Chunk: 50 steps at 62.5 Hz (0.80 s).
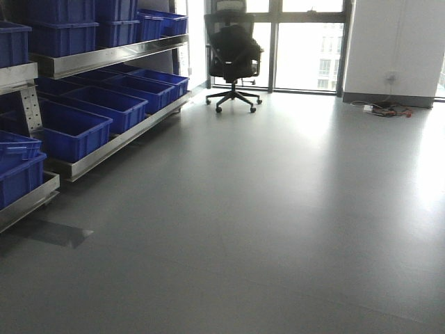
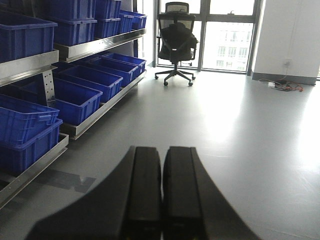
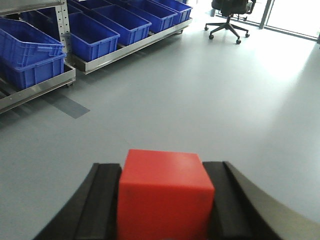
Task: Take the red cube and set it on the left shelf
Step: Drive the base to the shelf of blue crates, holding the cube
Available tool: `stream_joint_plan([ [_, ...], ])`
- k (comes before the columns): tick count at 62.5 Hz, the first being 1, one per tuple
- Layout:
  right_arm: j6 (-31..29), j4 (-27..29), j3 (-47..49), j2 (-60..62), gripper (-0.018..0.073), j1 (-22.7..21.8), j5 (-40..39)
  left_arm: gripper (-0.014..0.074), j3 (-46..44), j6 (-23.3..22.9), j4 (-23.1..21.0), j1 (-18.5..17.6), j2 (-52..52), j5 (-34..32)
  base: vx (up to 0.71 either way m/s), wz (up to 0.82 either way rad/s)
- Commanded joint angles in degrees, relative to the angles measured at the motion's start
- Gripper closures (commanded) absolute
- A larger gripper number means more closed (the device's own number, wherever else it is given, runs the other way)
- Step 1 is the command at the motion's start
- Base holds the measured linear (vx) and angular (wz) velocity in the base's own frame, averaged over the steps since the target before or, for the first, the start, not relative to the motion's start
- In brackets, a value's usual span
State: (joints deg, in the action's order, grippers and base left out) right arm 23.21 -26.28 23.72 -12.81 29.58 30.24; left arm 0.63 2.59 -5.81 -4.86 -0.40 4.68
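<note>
My right gripper (image 3: 164, 167) is shut on the red cube (image 3: 165, 197), which fills the gap between its two black fingers, held above the grey floor. My left gripper (image 2: 162, 150) is shut and empty, its two black fingers pressed together. The left shelf (image 1: 104, 59) is a steel rack along the left wall, holding several blue bins (image 1: 69, 129). It also shows in the left wrist view (image 2: 95, 46) and the right wrist view (image 3: 130, 46). Neither gripper shows in the front view.
A black office chair (image 1: 234, 56) stands at the back by the windows. Cables and a power strip (image 1: 382, 108) lie by the white wall at the back right. A dark tape patch (image 1: 59, 233) marks the floor near the rack's near end.
</note>
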Motion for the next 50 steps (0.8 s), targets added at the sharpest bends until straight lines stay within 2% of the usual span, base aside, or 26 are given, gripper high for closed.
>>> stream_joint_plan([
  [1,-0.32,-1.93,1.51,-0.44,0.0399,-0.02,-4.46,0.0495,1.36,-0.31,0.02,-0.31,-0.70,-5.04,0.62,0.17],
  [25,-0.32,-1.93,1.51,-0.44,0.0399,-0.02,-4.46,0.0495,1.36,-0.31,0.02,-0.31,-0.70,-5.04,0.60,0.24],
  [50,-0.32,-1.93,1.51,-0.44,0.0399,-0.02,-4.46,0.0495,1.36,-0.31,0.02,-0.31,-0.70,-5.04,0.56,0.53],
])
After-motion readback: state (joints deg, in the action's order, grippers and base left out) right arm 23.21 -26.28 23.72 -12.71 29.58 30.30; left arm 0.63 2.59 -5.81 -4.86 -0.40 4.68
